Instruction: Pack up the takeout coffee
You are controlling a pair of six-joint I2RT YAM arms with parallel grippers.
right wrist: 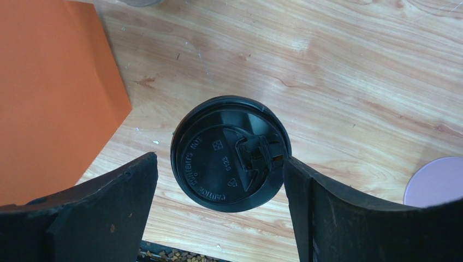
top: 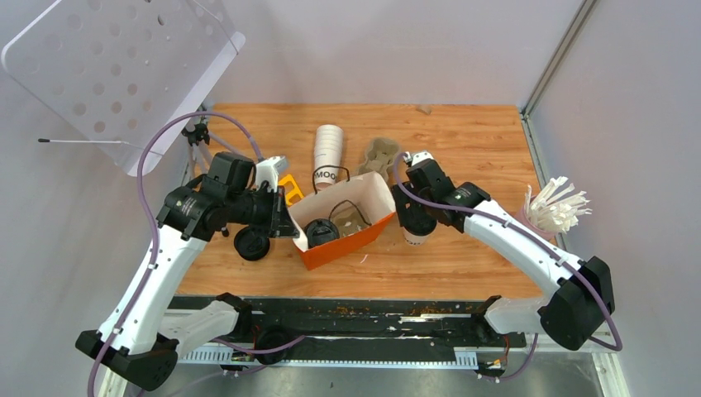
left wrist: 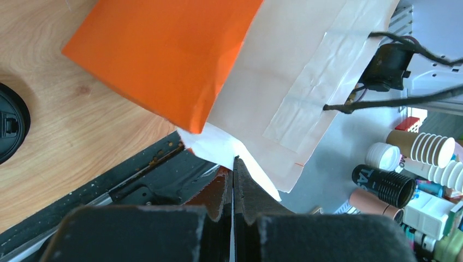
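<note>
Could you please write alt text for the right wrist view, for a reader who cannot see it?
Seen from above, the takeout coffee, its black lid facing the camera, stands on a wooden table between the open fingers of the right gripper. An orange bag fills the left edge.

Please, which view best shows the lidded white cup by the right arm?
Right wrist: its round black plastic lid fills the centre. Top view shows only a sliver of white paper cup; left wrist misses it.
</note>
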